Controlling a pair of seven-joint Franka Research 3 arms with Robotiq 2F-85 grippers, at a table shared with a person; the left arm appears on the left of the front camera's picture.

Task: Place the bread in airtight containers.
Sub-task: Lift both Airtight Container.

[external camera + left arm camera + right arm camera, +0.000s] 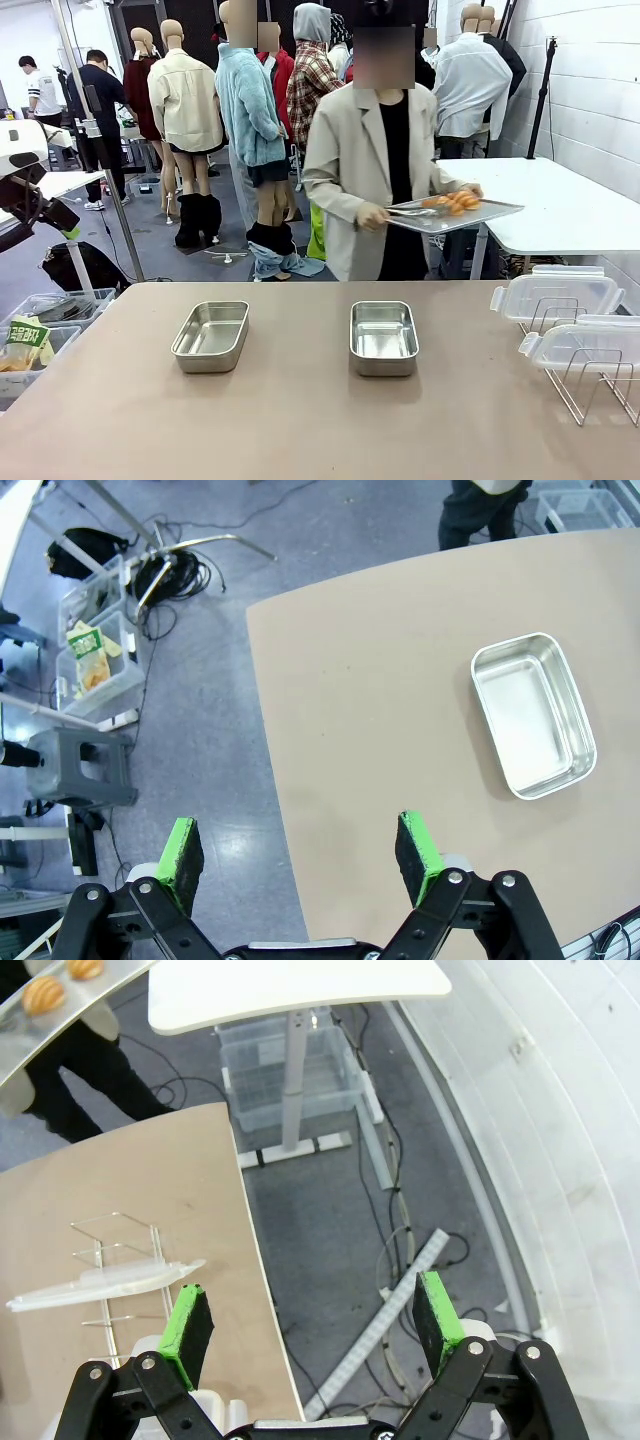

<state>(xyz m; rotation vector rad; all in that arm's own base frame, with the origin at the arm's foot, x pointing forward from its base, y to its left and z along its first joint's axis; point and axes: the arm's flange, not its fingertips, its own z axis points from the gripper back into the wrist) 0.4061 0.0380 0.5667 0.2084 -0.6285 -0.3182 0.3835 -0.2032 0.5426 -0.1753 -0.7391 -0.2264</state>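
Bread point(452, 203) afar; left pincer point(298, 842), right pincer point(312, 1312) gape empty.

Flat tray point(497, 210), perhaps tongs point(408, 211), wire rack point(583, 386)

— How's my left end effector point(300, 852) sitting?
— Your jaws are spread wide with nothing between the green pads point(182, 848). One pad is over the floor, the other over the desk point(380, 680).
— Any container near?
— One steel container point(533, 715) lies empty on the desk, well apart from your pads.

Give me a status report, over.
Left gripper open, right gripper open, both empty. Golden-brown rolls on person's flat metal tray. Shiny rectangular steel containers empty, uncovered.
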